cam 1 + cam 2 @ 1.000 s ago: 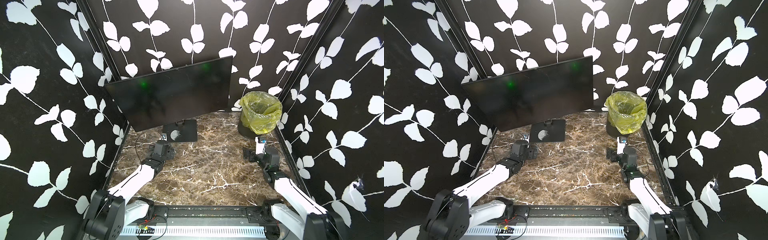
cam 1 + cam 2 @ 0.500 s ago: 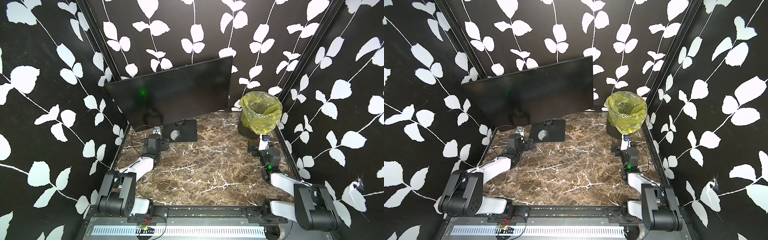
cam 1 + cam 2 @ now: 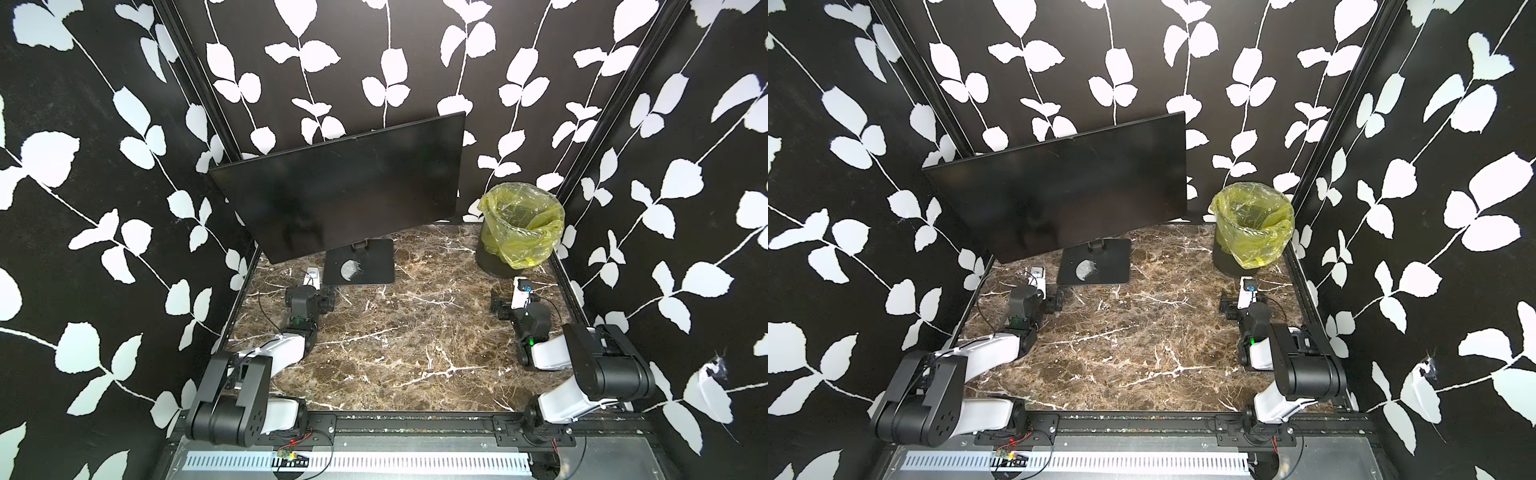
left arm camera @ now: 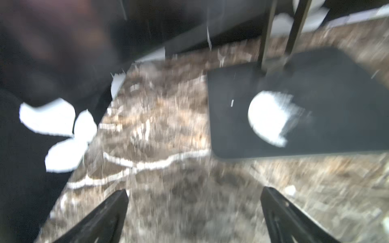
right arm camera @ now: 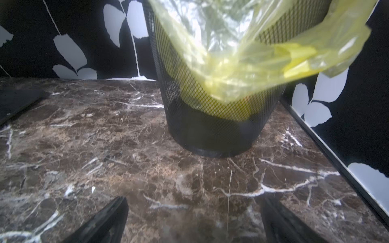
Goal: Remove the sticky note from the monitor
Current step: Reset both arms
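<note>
Left arm (image 3: 286, 349) folded back; its tool (image 4: 194, 190) gapes near monitor (image 3: 345, 195) base (image 3: 376, 259).

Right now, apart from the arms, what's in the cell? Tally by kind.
Monitor: 1
Black mesh waste bin: 1
Yellow bin liner: 1
Sticky notes in view: 0
Total: 3

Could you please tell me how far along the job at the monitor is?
Done, it seems: the monitor shows no note in both top views. In hand: nothing; the left gripper and right gripper have open, empty jaws. Left: nothing visible; whether a note lies in the bin cannot be seen.
</note>
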